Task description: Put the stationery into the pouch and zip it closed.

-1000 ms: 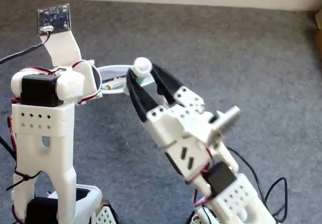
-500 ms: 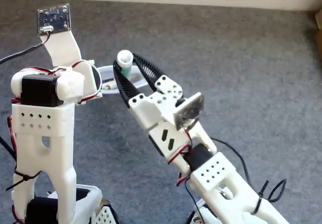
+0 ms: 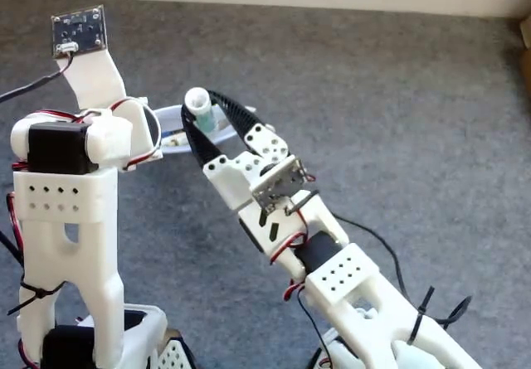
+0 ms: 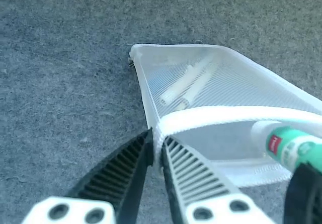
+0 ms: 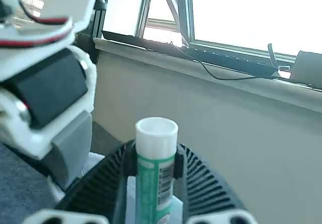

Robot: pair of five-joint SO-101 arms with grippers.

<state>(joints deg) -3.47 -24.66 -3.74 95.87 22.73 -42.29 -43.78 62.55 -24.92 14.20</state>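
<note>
A grey felt-covered table (image 3: 431, 87) carries a white mesh zip pouch (image 4: 226, 78), its open rim pinched between the closed jaws of the left gripper (image 4: 156, 139). The right gripper (image 5: 153, 156), jaws clamped on a green-and-white glue stick (image 5: 156, 183), holds it cap-first at the pouch mouth; it should slide deep before release, with the rim kept raised. Two white pens (image 4: 187, 85) lie inside.

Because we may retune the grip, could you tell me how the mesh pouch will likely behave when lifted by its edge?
Probably floppy: the mesh pouch bows at its rim where the left gripper pinches it. Likely light: thin mesh, two slim pens inside.
</note>
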